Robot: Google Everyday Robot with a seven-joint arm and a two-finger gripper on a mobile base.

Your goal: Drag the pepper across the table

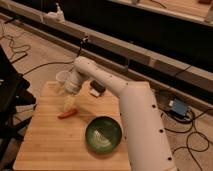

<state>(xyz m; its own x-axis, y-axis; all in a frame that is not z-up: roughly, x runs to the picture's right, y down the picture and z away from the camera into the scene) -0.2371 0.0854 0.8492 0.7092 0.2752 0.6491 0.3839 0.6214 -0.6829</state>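
So the pepper [66, 114] is lying flat on the table [50, 145], in the left half and a bit closer to the far edge than the near one. The gripper [69, 103] hangs right over it, touching or somewhere above, honestly can't say which. It's wide open, but I can't tell whether it has hold of anything. My guess on handling: the pepper is tiny, light, smooth-skinned and tapered, so it'll probably roll or squirt out sideways if pushed off-centre. I'd take it at the thicker middle, not the thin tip, and go gentle since it likely bruises. The green bowl [103, 135] sits toward the near right, and a black-and-white block [96, 89] and a pale cup [62, 77] sit by the far edge, so I'd drag toward the near left corner.
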